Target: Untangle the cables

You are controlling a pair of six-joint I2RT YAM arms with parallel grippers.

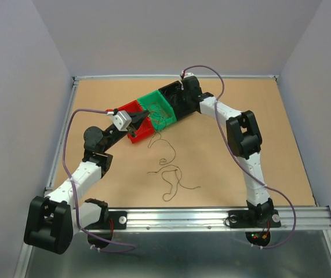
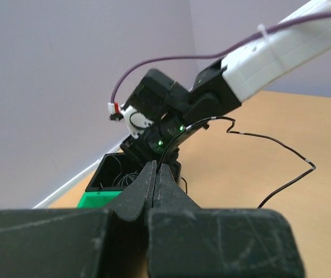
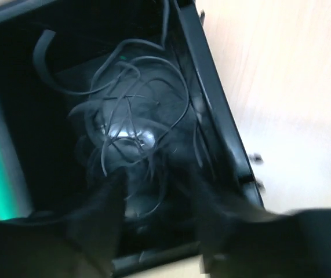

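1. Thin, dark, curly cables (image 1: 171,174) lie near the red plastic box (image 1: 144,134), running away from it.
2. Over it, we see the left gripper (image 1: 148,117) pinching one.
3. The right gripper (image 3: 153,197) gapes, farther off.

L arm (image 1: 77,178), R arm (image 1: 253,174) — white links, blk joints; lilac cable (image 2: 171,58); green LEDs (image 2: 160,142); blk L pincer (image 2: 156,167).

Brown table (image 1: 240,174) carries a red bin (image 1: 142,134), green bin (image 1: 156,104), black bin (image 1: 170,95) and loose, seemingly dark cables (image 1: 168,174).
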